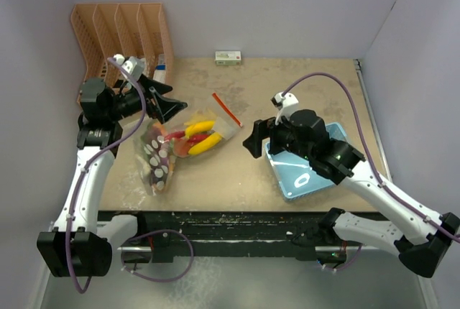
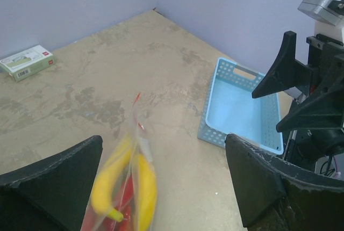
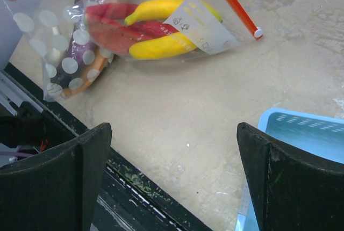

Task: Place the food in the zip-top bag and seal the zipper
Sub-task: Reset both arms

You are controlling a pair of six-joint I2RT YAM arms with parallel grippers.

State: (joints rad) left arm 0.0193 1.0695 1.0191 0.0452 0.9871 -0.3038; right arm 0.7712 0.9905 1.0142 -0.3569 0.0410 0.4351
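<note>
Two pairs of fingers stand wide and hold nothing: the left fingers (image 1: pixel 169 102) hover at the bag's 11 o'clock, the right fingers (image 1: pixel 253 139) at its 3 o'clock. The bag (image 1: pixel 180 147) lies flat on the bench (image 1: pixel 237 176) with the food (image 1: pixel 200 128) inside it. The zipper (image 1: pixel 226 109) runs along its 1 o'clock edge; whether it is pressed shut cannot be told. Filling looks done, so sealing is the step in hand. If the strip gapes, the next move is to pinch one end and run along it.

We saw a sandy brown table (image 1: pixel 302 86) with pale purple walls (image 1: pixel 273 0) on three sides. At ten o'clock stood an orange rack (image 1: pixel 118 29). At twelve o'clock lay a small green box (image 1: pixel 228 56).
</note>
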